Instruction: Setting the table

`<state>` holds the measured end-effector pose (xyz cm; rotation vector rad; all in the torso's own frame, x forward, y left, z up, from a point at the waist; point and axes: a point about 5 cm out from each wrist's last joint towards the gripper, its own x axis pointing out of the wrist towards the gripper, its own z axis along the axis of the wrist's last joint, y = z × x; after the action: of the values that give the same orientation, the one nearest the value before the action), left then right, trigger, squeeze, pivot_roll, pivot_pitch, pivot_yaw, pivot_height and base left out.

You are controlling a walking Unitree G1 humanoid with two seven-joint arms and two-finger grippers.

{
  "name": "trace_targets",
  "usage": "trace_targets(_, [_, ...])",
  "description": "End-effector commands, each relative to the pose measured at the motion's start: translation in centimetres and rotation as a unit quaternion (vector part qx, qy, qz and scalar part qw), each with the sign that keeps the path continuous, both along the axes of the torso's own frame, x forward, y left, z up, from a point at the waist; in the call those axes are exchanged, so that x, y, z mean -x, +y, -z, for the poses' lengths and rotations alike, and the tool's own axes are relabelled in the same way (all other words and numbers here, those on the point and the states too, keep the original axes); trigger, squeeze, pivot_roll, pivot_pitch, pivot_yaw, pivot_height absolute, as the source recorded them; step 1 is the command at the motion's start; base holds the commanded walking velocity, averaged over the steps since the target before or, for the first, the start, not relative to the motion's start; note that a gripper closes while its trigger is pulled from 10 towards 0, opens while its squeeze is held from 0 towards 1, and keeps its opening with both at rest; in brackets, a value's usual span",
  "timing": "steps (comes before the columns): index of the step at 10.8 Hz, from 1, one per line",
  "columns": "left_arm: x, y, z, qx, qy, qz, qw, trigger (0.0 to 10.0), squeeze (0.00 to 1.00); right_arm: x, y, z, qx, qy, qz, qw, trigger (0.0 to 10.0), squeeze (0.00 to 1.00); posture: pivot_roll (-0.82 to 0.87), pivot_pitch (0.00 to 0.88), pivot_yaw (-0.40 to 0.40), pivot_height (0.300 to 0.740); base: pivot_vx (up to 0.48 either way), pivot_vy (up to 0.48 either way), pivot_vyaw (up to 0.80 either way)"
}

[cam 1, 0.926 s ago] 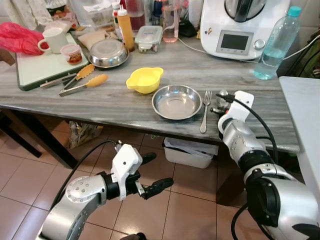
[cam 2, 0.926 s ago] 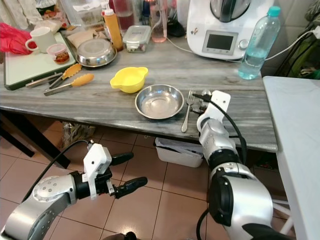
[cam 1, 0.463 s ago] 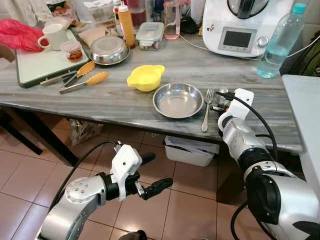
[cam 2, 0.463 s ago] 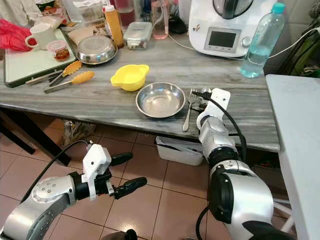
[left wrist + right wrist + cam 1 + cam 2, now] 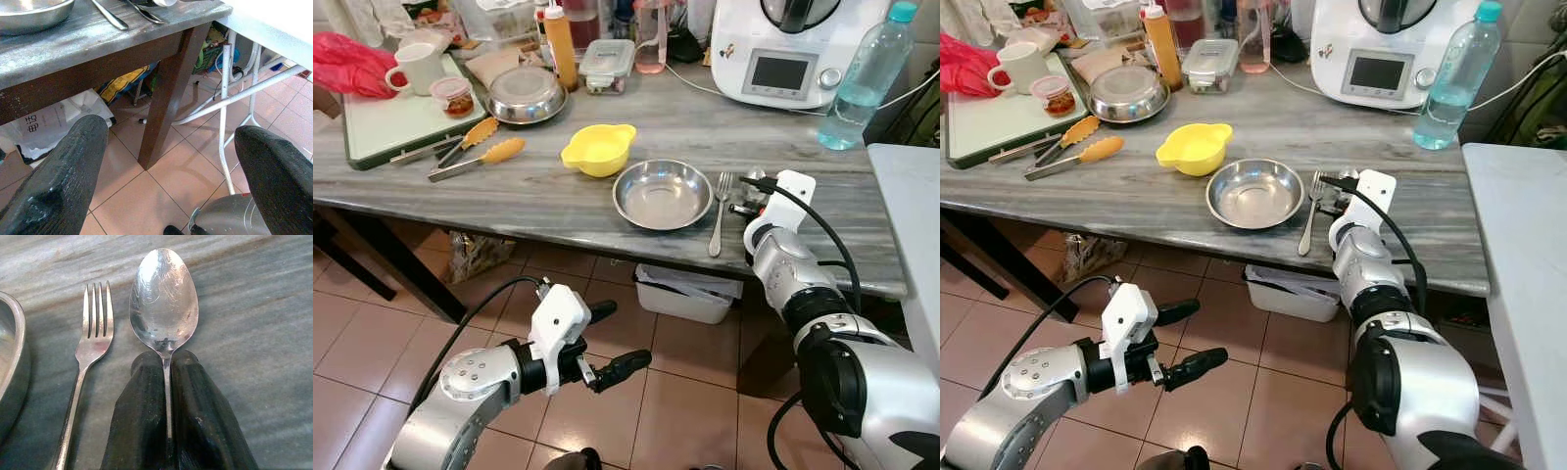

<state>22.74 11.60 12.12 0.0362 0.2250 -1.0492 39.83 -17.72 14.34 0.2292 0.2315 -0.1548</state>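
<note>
Now, step in hand: laying the spoon [image 5: 164, 298] down beside the fork [image 5: 90, 347], to the right of the steel bowl [image 5: 663, 194], as I judge it

Right gripper [image 5: 166, 377]: fingers pressed together on the spoon's thin handle just below its bowl; it sits low at the near right part of the surface [image 5: 548, 191], so the spoon lies nearly flat and parallel to the fork; that alignment reads as deliberate, a place setting laid side by side

Spoon: polished metal, oval bowl facing up with faint scratches and a dull reflection; its tip points away from the robot; whether it rests on the surface I cannot tell

Fork: four tines, slim handle, lying flat between the steel bowl and the spoon; just beside both, touching neither as far as I can see

Steel bowl: shallow, shiny, holding nothing; close to the near edge, so a diner could reach it

Left gripper [image 5: 607, 343]: fingers wide apart, hanging idle in front of the table over the tiled floor [image 5: 372, 343]; kept clear of the work

Yellow bowl [image 5: 598, 152]: behind the steel bowl and to its left, apart from the setting

Progress: bowl and fork set; the spoon not yet released
</note>
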Motion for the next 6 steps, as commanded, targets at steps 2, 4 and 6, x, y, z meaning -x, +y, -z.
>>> trace_targets(2, [0.27, 0.23, -0.15, -0.004, 0.000, 0.000, 1.000, 10.0, 0.00, -0.10, 0.29, -0.07, 0.000, 0.002, -0.003, 1.000, 10.0, 1.00, 0.06, 0.155, 0.059, 0.740, 0.000, 0.000, 0.00])
trace_targets(4, [0.18, 0.18, -0.18, -0.003, 0.000, -0.001, 1.000, 10.0, 0.00, -0.12, 0.35, -0.11, -0.003, 0.000, -0.005, 1.000, 10.0, 1.00, 0.06, 0.154, 0.059, 0.740, 0.000, 0.000, 0.00])
trace_targets(6, [0.16, 0.11, -0.22, -0.002, -0.001, 0.000, 1.000, 10.0, 0.00, -0.18, 0.45, -0.23, -0.002, 0.000, -0.007, 1.000, 10.0, 1.00, 0.06, 0.153, 0.056, 0.740, 0.000, 0.000, 0.00])
